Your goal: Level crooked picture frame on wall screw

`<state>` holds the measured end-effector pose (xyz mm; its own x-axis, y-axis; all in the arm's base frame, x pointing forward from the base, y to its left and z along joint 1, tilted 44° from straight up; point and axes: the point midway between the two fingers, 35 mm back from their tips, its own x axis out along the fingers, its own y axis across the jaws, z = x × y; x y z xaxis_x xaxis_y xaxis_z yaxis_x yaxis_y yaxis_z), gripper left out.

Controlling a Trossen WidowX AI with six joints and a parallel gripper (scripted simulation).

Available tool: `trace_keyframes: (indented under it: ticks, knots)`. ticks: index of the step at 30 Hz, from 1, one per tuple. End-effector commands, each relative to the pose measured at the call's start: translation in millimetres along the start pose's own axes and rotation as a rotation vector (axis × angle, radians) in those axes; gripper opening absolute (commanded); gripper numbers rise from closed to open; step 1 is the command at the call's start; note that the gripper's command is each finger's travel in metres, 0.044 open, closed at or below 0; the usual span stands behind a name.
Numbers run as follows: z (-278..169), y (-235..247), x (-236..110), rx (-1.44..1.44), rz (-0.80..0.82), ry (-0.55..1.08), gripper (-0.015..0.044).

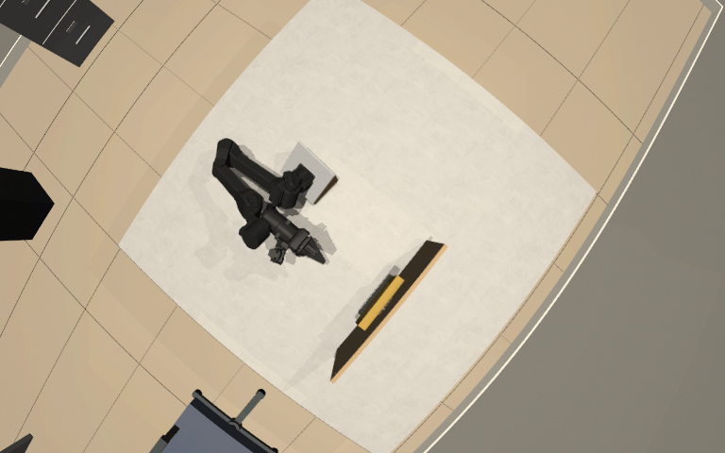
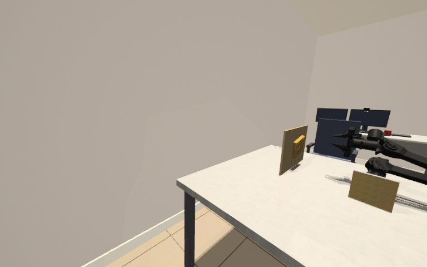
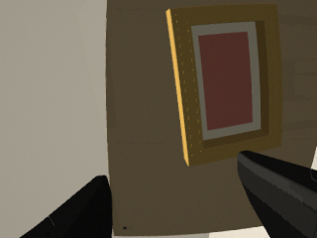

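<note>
The picture frame hangs tilted on the upright wooden wall panel, which stands on the white table. The gripper hovers well apart from the frame, pointing toward it, with its jaws apart and nothing between them.

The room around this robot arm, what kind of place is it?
Probably an office or lab: a white table on a tiled floor, plain walls, and two dark monitors on a desk behind the arm.
</note>
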<state>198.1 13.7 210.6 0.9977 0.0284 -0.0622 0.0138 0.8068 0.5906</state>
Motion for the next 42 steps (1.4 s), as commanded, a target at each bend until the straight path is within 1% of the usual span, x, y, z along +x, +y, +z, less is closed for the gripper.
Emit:
trace_keyframes:
  ticks: [1,35,37,42]
  knots:
    - [0.0,-0.5,0.0,0.006,-0.003,-0.002,0.0260]
    - [0.0,-0.5,0.0,0.006,-0.003,-0.002,0.0260]
    - [-0.3,-0.2,4.5,0.000,0.000,0.000,0.0260]
    - [-3.7,-8.4,35.9,0.002,0.000,-0.003,0.0260]
